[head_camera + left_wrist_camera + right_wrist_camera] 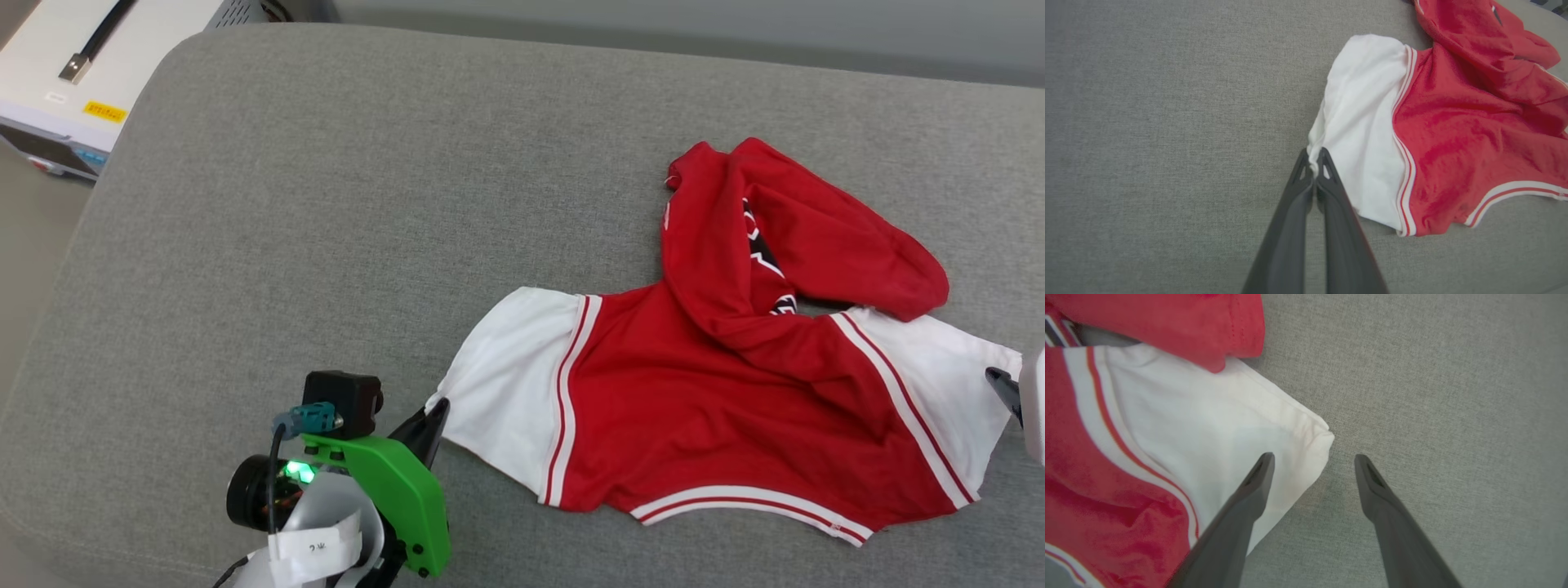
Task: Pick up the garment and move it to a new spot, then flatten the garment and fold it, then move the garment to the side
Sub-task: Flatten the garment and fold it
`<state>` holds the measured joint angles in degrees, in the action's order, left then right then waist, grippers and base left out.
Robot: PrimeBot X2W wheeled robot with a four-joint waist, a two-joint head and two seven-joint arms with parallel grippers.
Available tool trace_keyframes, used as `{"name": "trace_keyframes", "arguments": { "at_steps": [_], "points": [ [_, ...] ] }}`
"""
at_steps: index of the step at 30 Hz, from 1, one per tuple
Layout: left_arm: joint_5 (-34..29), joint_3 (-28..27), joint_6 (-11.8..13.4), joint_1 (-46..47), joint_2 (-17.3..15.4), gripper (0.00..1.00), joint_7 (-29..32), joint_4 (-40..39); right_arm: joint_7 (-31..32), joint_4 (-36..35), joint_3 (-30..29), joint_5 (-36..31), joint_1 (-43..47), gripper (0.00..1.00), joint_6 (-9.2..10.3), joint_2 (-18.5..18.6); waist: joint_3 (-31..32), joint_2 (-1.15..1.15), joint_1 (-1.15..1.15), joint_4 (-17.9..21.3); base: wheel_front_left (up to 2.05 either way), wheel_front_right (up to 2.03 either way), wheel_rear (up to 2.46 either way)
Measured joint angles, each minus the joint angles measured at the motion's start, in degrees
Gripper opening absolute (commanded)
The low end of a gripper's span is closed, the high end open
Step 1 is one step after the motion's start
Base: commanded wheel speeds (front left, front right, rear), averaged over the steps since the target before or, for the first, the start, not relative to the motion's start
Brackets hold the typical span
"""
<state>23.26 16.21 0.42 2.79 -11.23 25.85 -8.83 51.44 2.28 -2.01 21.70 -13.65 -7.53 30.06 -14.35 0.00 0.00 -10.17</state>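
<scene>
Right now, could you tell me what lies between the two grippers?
In the head view the garment spans it: the left gripper pinches one white sleeve, and the right gripper stands open at the other.

— What does everything rest on?
— A broad grey upholstered cushion (pixel 326 204) with a rounded corner at the far left. Both wrist views show its fine woven texture.
— And past that corner?
— A white equipment case (pixel 33 90) with a yellow label (pixel 105 111). A black cable (pixel 102 37) with a metal end lies across its top. Pale beige floor (pixel 28 245) runs along the left side.
— The light?
— Soft and even, with only faint shadows.
</scene>
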Motion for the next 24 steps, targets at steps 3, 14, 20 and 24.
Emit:
{"name": "trace_keyframes", "arguments": {
  "at_steps": [3, 14, 20, 24],
  "points": [
    [0.0, 0.8, -0.29, 0.3, 0.4, 0.0, -0.02, 0.1, -0.3, 3.2, 1.47, -0.9, -0.96, 1.0, 0.0, 0.92, -1.16, 0.0, 0.0, -0.92, 0.0, 0.0, 0.0],
    [0.01, 1.57, -0.43, 1.77, 1.04, 0.0, -1.01, 1.11, -1.81, 8.81, 7.19, 2.44, -2.19, 0.15, 0.09, 4.44, -4.08, 0.0, 0.0, -3.2, 0.0, 0.0, 0.0],
    [0.1, 0.86, -0.22, 2.15, 1.07, 0.0, -1.68, 1.99, -3.5, 10.03, 8.75, 5.28, -2.24, 0.0, 0.04, 4.91, -3.25, 0.0, 0.0, -2.98, 0.0, 0.0, 0.0],
    [0.12, -0.13, 0.34, 2.15, 0.83, 0.0, -2.66, 2.4, -5.21, 10.87, 7.84, 6.35, -2.18, 0.0, 0.0, 4.81, -1.79, 0.0, 0.0, -2.44, 0.0, 0.0, 0.0]
  ]
}}
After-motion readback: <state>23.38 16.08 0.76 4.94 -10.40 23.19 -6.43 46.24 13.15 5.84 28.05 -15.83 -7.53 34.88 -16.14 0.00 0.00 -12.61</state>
